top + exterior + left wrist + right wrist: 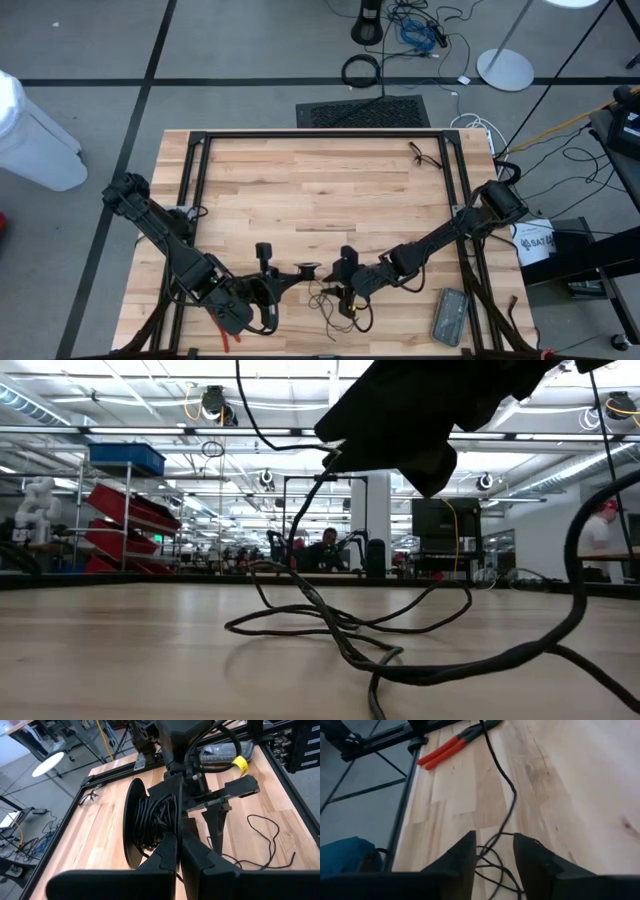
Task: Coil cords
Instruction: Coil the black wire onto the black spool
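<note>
The thin black cord is partly wound on a black reel point(150, 822). The reel hangs above the table's near middle, in front of my shut left gripper point(178, 855). The rest of the cord lies in loose loops on the wood point(335, 305) point(340, 625). My right gripper point(495, 847) point(343, 285) stands open just right of the reel, slanting down over the loops. One strand point(507, 795) hangs from the reel to the loops, seen between its fingers, and does not plainly touch them. My left gripper pinches the reel's near flange point(178, 820) between its two fingers, at the flange's edge. The fingers come from the table's near left, slanting slightly down. The reel is lifted clear of the table, on edge, with its wound cord facing my right gripper.
Red-handled pliers point(450, 747) point(222, 332) lie near the front left by the black frame rail point(190, 200). A grey device point(450, 315) lies at the front right. A small dark item point(425, 153) lies at the far right. The table's far half is bare wood point(320, 190).
</note>
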{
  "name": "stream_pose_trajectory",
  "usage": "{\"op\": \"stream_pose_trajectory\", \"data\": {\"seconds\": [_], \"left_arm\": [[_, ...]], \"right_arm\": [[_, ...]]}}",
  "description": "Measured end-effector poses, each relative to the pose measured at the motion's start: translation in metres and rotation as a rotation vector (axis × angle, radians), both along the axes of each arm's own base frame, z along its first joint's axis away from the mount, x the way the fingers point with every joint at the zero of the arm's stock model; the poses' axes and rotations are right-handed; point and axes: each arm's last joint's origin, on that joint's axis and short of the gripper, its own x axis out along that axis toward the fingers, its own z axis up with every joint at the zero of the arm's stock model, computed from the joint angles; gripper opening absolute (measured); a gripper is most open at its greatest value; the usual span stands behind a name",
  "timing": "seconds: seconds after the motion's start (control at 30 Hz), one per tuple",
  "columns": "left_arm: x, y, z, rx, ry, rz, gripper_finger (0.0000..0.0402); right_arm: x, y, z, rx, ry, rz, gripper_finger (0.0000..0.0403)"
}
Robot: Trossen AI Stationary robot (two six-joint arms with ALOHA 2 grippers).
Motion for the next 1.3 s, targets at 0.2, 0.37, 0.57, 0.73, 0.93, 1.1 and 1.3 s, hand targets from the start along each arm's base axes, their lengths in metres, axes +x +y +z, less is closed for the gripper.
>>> {"op": "stream_pose_trajectory", "data": {"seconds": [0.2,0.37,0.57,0.73,0.93,1.1,1.3], "left_arm": [[0.000,0.000,0.000,0.001,-0.001,0.001,0.0010],[0.000,0.000,0.000,0.001,-0.002,0.003,0.0010],[0.000,0.000,0.000,0.000,-0.002,0.004,0.0010],[0.000,0.000,0.000,0.000,-0.002,0.005,0.0010],[0.000,0.000,0.000,-0.003,-0.005,0.008,0.0010],[0.000,0.000,0.000,-0.004,-0.005,0.009,0.0010],[0.000,0.000,0.000,0.000,-0.001,0.009,0.0010]], "right_arm": [[0.000,-0.001,-0.001,-0.023,0.002,-0.019,0.0135],[0.000,-0.001,-0.001,-0.038,-0.004,-0.029,0.0111],[0.000,-0.001,-0.001,-0.047,-0.005,-0.019,0.0037],[0.002,0.000,-0.004,-0.040,-0.010,0.007,0.0026],[0.006,0.003,-0.014,-0.020,-0.016,0.020,0.0064],[0.007,0.003,-0.015,-0.017,-0.017,0.021,0.0073],[0.007,0.002,-0.013,-0.023,-0.021,0.026,0.0023]]}}
